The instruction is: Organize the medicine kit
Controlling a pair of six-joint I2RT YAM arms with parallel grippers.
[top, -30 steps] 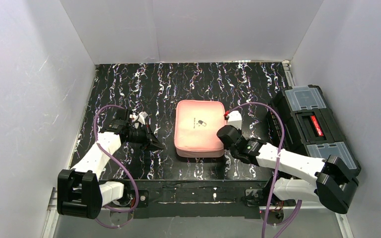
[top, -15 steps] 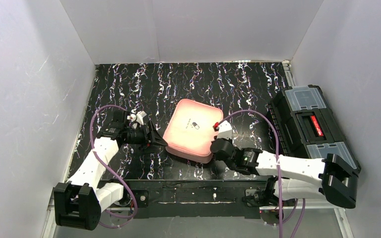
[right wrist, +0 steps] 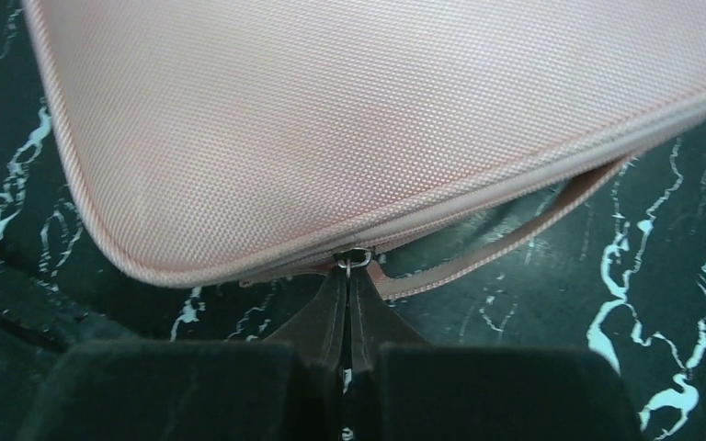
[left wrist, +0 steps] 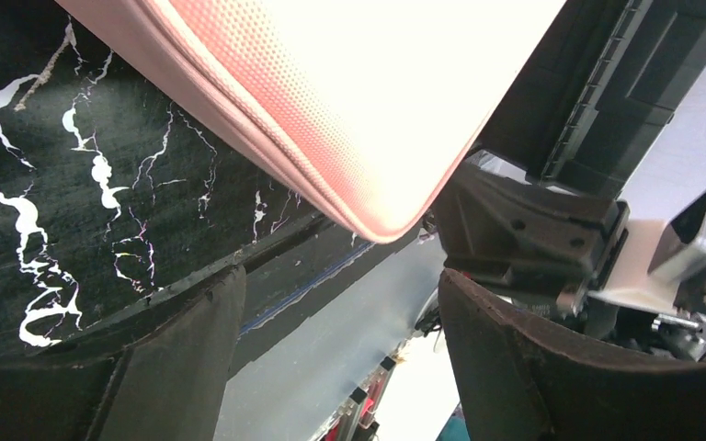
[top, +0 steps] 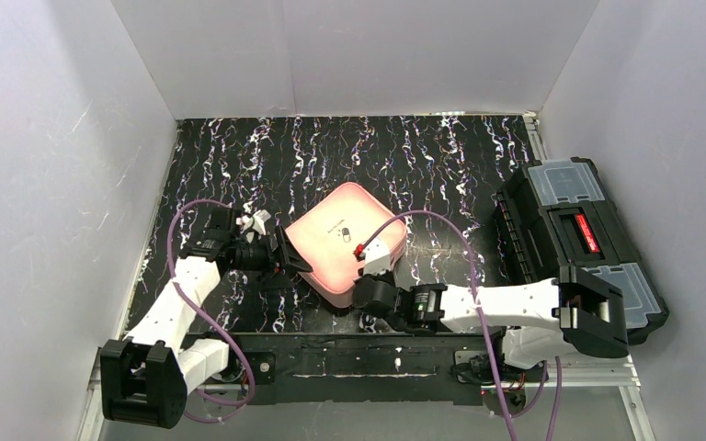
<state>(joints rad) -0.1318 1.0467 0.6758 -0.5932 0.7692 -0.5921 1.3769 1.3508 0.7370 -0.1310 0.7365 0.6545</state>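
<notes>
- We see the medicine kit point(top: 340, 241) lying flat on the black marbled table point(top: 239, 156), near the front edge and between the two arms. It is turned so that one corner points toward the arm bases.
- The lid with the small pill logo faces up.
- The left gripper point(left wrist: 340, 277) is at the left side of the kit, with its two fingers point(left wrist: 175, 367) wide apart. In the left wrist view a rounded corner of the kit stands just in front of the gap. We cannot tell whether a finger touches the fabric.
- The right gripper point(right wrist: 347, 280) is at the near corner of the kit. Its fingers are pressed together on the zip pull point(right wrist: 354, 258) (a small metal ring at the seam).
- To the right of the pull, a fabric strap stands out from the side of the kit. To the left of the pull the seam is closed.
- A black toolbox point(top: 575, 230) with clear compartments stands at the right edge of the table, well apart from the kit.
</notes>
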